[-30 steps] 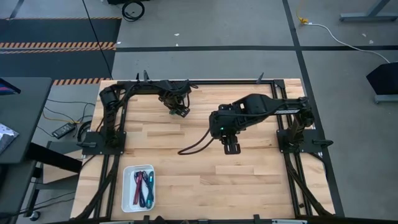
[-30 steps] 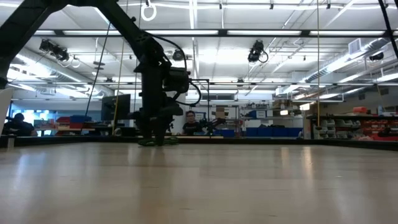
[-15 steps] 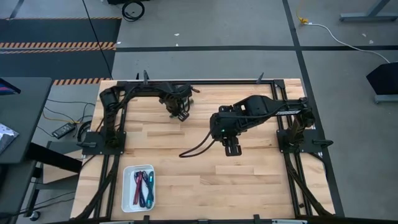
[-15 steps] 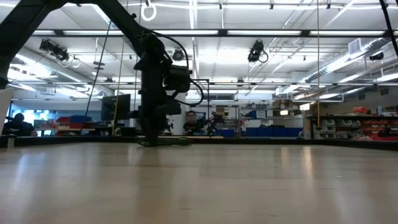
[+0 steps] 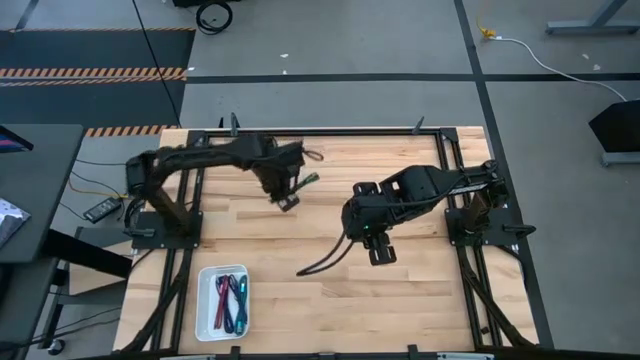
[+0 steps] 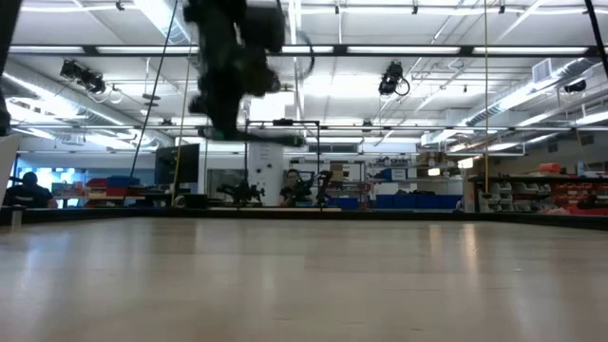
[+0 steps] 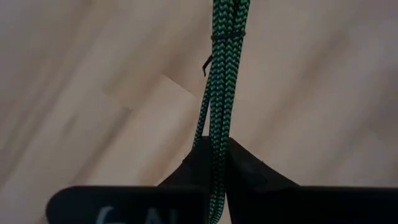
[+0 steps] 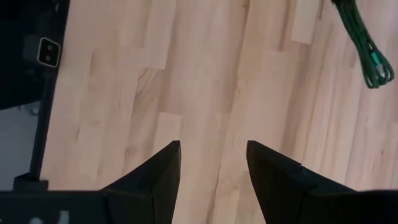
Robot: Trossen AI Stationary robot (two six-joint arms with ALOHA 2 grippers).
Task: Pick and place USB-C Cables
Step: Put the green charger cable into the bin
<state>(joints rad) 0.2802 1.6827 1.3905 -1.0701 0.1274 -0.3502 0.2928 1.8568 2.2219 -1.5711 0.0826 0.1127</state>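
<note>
A: Why is the green cable (image 7: 219,93) up in the air?

B: The left tool (image 5: 288,197) has closed on it and holds it above the worktop (image 5: 420,300), far from the white tray (image 5: 203,300), where I think it must go.

A: And the other cables (image 5: 232,300)?

B: They lie inside that tray already.

A: The right tool (image 8: 211,165)?

B: It waits with fingers apart, holding nothing, further from the tray than the left one.
</note>
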